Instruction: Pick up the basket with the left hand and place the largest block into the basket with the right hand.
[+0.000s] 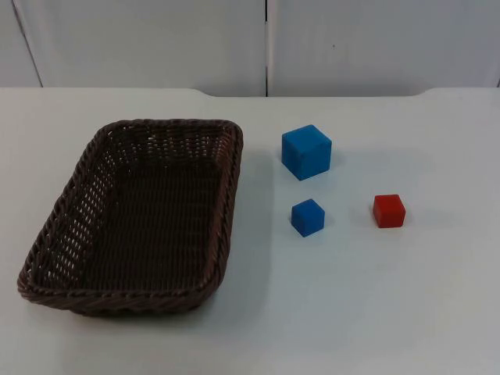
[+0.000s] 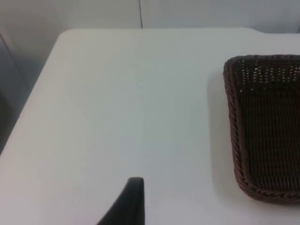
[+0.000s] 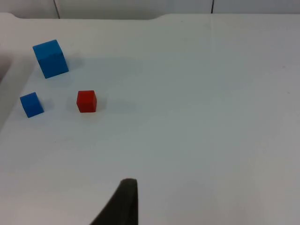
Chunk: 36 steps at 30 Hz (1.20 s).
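The left gripper [image 2: 133, 201] hangs above bare white table [image 1: 375, 312], well to the side of the basket; whether it is open or closed cannot be told from the one fingertip visible. The dark brown wicker basket [image 1: 137, 215] sits flat on the table in the left half of the top view, empty, long axis running away from the camera, its near rim [image 1: 117, 301] thick and braided. The left wrist view takes in two corners of the basket [image 2: 265, 126] and the side wall between them.

To the right of the basket stand three blocks, none touching another. The large blue block [image 1: 306, 151] is farthest back and near the basket's far right corner; the small blue block [image 1: 308, 216] stands nearer the camera, and the small red block [image 1: 389, 210] is farther right. The large blue block is judged the largest, hence the one to be moved.

The right gripper [image 3: 123, 204] waits over the table, well apart from the blocks [image 3: 50, 58]; its state likewise cannot be told.

Assessment: nothing is grasped; the step in hand is the basket pickup. The left gripper should close on the rim along the side wall nearest it, finger inside and finger outside, and lift level so the basket does not tip. The right arm should approach the large blue block from above, clear of the small blue one.
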Tool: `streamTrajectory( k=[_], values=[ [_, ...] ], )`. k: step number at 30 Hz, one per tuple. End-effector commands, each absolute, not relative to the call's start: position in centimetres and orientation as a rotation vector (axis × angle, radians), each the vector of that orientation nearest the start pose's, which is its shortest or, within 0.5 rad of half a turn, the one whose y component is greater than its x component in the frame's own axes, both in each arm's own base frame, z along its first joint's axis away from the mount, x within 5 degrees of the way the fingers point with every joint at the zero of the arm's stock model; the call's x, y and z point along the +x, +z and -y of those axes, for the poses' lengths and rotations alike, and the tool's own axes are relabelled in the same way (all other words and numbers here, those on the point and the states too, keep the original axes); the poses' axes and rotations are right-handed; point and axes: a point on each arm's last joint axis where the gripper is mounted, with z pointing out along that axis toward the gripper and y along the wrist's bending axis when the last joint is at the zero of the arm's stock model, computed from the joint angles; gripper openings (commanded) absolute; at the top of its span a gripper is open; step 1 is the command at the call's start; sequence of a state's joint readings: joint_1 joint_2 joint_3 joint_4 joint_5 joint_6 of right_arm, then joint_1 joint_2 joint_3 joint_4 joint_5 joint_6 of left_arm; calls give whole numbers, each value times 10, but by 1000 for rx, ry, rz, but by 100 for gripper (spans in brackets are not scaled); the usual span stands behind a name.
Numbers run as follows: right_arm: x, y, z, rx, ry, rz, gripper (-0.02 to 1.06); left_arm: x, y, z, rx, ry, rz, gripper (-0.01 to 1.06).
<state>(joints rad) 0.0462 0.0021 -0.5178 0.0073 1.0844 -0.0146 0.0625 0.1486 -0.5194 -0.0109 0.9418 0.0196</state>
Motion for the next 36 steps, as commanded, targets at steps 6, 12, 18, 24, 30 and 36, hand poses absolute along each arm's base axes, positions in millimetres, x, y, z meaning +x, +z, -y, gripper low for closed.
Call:
streamTrajectory(
  k=[6, 12, 18, 24, 30, 36],
  values=[
    [-7, 280, 0, -55, 21, -2046, 105, 37, 305, 0, -28, 21, -2061, 105],
    [-7, 280, 0, -55, 21, -2046, 105, 48, 323, 1, -17, 8, -2076, 105],
    [-7, 280, 0, -55, 21, -2046, 105, 64, 341, 0, -20, 3, -2067, 105],
    [-7, 280, 0, -55, 21, -2046, 105, 87, 355, 1, -30, -32, -2074, 105],
    [-7, 280, 0, -55, 21, -2046, 105, 109, 366, 2, -11, -61, -2113, 105],
    [-7, 280, 0, -55, 21, -2046, 105, 131, 377, 3, 4, -89, -2147, 105]
  ],
)
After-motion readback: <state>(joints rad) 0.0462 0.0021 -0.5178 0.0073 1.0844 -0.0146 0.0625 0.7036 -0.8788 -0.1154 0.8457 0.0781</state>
